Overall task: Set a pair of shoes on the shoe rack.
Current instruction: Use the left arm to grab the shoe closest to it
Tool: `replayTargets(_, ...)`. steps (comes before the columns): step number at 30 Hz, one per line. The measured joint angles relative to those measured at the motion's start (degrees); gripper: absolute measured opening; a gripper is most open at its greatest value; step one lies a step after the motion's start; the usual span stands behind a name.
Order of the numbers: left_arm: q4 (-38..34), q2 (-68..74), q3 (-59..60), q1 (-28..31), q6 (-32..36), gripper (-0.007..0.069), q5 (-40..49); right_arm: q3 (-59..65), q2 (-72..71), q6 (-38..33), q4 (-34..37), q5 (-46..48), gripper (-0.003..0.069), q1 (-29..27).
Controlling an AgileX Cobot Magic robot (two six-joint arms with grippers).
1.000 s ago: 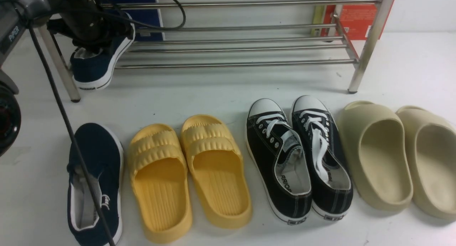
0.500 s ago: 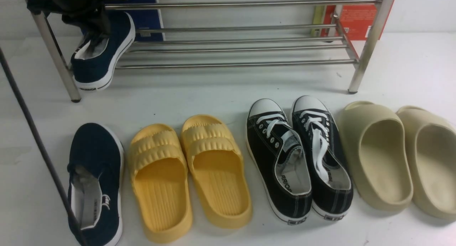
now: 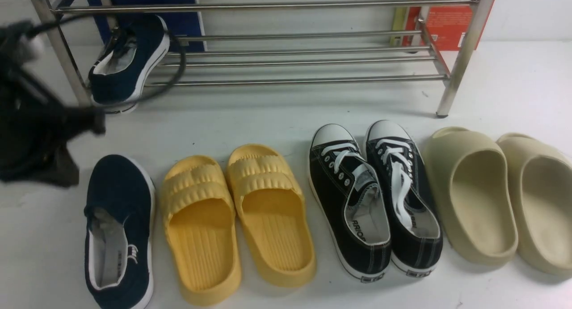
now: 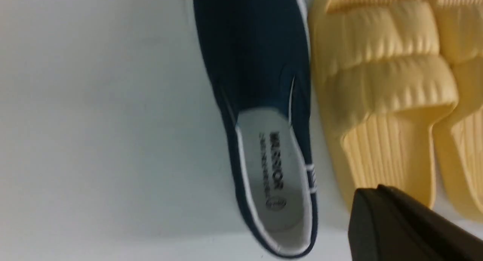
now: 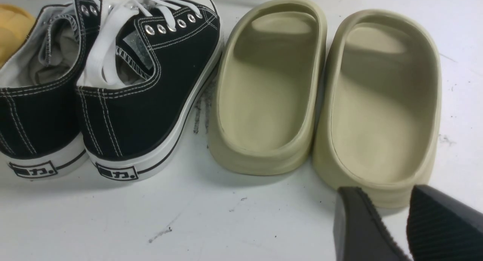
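Observation:
One navy slip-on shoe (image 3: pixel 129 61) lies tilted on the left end of the steel shoe rack (image 3: pixel 295 81), its heel hanging over the front bar. The other navy shoe (image 3: pixel 118 230) sits on the floor at the front left, beside the yellow slides. My left arm (image 3: pixel 40 134) is a dark blur at the left edge, between the two shoes. In the left wrist view the left gripper (image 4: pixel 371 195) is shut on nothing, hovering above the floor shoe (image 4: pixel 256 64). The right gripper (image 5: pixel 392 200) stands open and empty just behind a beige clog's heel.
Left to right along the floor stand the yellow slides (image 3: pixel 237 219), black lace-up sneakers (image 3: pixel 375 197) and beige clogs (image 3: pixel 500 197). A blue box (image 3: pixel 183 23) and a red box (image 3: pixel 447 18) stand behind the rack. A black cable (image 3: pixel 176 72) loops in front of the racked shoe.
My left gripper let go of the navy shoe on the rack and shut empty. The arm drew back from the rack toward the front left; the shoe stayed on the shelf.

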Motion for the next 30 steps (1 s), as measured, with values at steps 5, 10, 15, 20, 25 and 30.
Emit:
replayTargets(5, 0.2, -11.3, 15.3, -2.8, 0.0, -0.0013, -6.7, 0.0, 0.0, 0.0, 0.0, 0.0, 0.0239, 0.0)
replayTargets(10, 0.6, -11.7, 17.5, -8.8, -3.3, -0.0013, -3.4, 0.0, 0.0, 0.0, 0.0, 0.0, 0.0239, 0.0)
replayTargets(15, 2.6, -7.1, 17.7, -13.1, -9.0, -0.0013, -4.8, 0.0, 0.0, 0.0, 0.0, 0.0, 0.0239, 0.0)
replayTargets(20, 3.7, -1.4, 17.7, -13.4, -9.5, 0.0106, -9.4, 0.0, 0.0, 0.0, 0.0, 0.0, 0.0239, 0.0)
replayTargets(25, 4.8, 2.0, 17.7, -13.4, -10.6, 0.0295, -14.5, 0.0, 0.0, 0.0, 0.0, 0.0, 0.0239, 0.0)
replayTargets(30, 6.3, 7.6, 17.7, -13.4, -11.0, 0.0393, -19.1, 0.0, 0.0, 0.0, 0.0, 0.0, 0.0239, 0.0)
